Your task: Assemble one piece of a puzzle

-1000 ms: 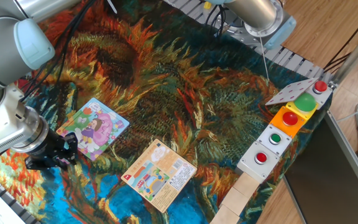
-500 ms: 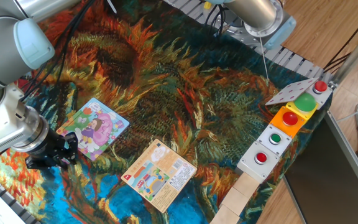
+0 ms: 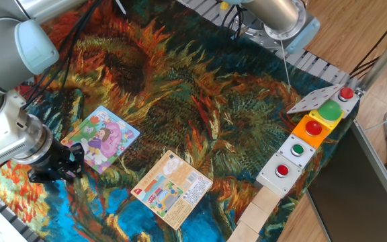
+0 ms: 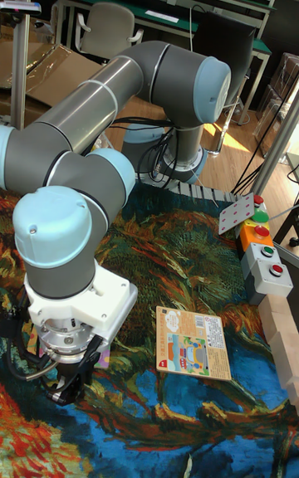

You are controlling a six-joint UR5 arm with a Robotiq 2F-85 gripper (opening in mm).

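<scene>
Pincer: my gripper (image 3: 58,168) hangs low over the cloth, just beside the near-left corner of the puzzle; in the tall view it (image 4: 68,385) sits under my own wrist, and I cannot tell whether the jaws are spread or pressed together
Piece: not visible in either view; it may be between my fingers or hidden beneath them, I cannot say which
Puzzle (image 3: 101,138): flat on the cloth, girl in purple facing up; only a pink sliver (image 4: 103,355) shows past my wrist in the tall view
Card (image 3: 173,187): the orange printed rectangle, apart from the puzzle on its right, not part of this job
Buttons (image 3: 308,144): box at the table's far right edge, well away from me
Step, as I judge it: working at the puzzle's corner, either gripping the piece or about to seat it
Risk 1: my wrist blocks the view, so a skewed piece could jam on its knobs
Risk 2: pressing down off-centre could slide the board on the cloth
Risk 3: a loose pinch could drop the piece onto the busy pattern
</scene>
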